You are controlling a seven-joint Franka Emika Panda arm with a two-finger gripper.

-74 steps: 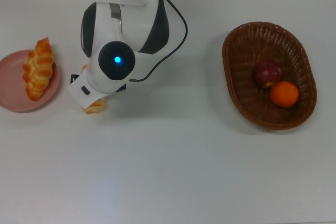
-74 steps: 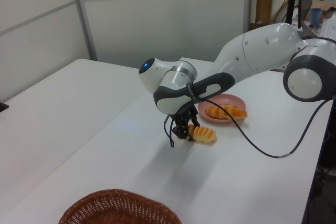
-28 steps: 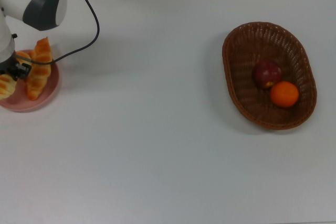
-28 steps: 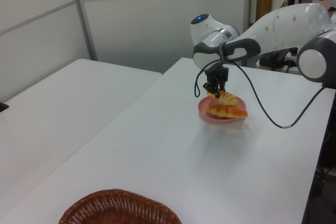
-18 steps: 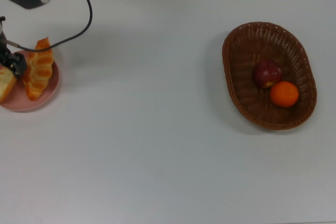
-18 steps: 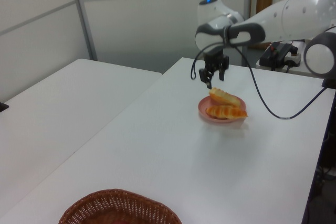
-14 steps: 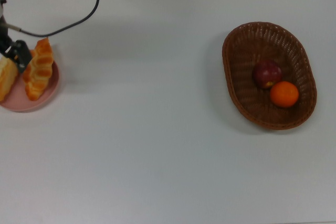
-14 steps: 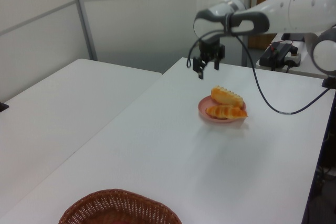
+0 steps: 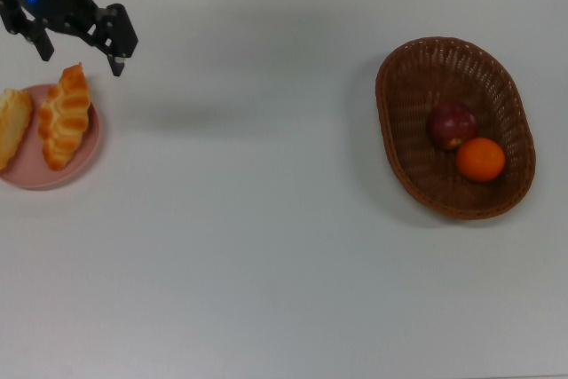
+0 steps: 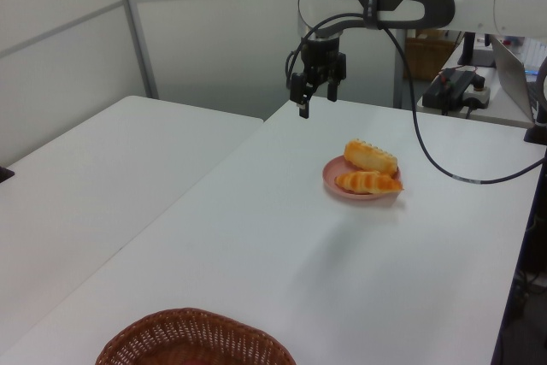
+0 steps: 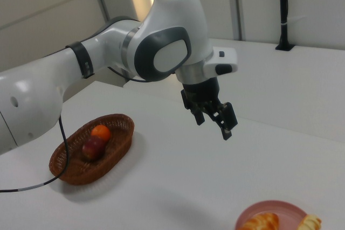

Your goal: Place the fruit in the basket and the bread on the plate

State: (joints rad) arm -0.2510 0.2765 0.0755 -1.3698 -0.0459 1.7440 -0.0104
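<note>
Both breads, the ridged roll point(image 9: 12, 126) and the croissant point(image 9: 66, 116), lie on the pink plate point(image 9: 55, 172); apple point(image 9: 452, 123) and orange point(image 9: 481, 159) sit in the basket point(image 9: 404, 175). My gripper point(image 9: 80, 42) hangs above, jaws spread wide, holding nothing. The table point(image 9: 266, 219) lies bare between plate and basket.

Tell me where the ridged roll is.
The ridged roll lies on the pink plate at the top view's far left, beside the braided pastry.

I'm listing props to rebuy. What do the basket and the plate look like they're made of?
The basket looks like brown woven wicker: crossing strands show on its wall and rim, with a matte finish. The plate is smooth, plain pink and faintly glossy; plastic or glazed ceramic, I cannot tell which.
</note>
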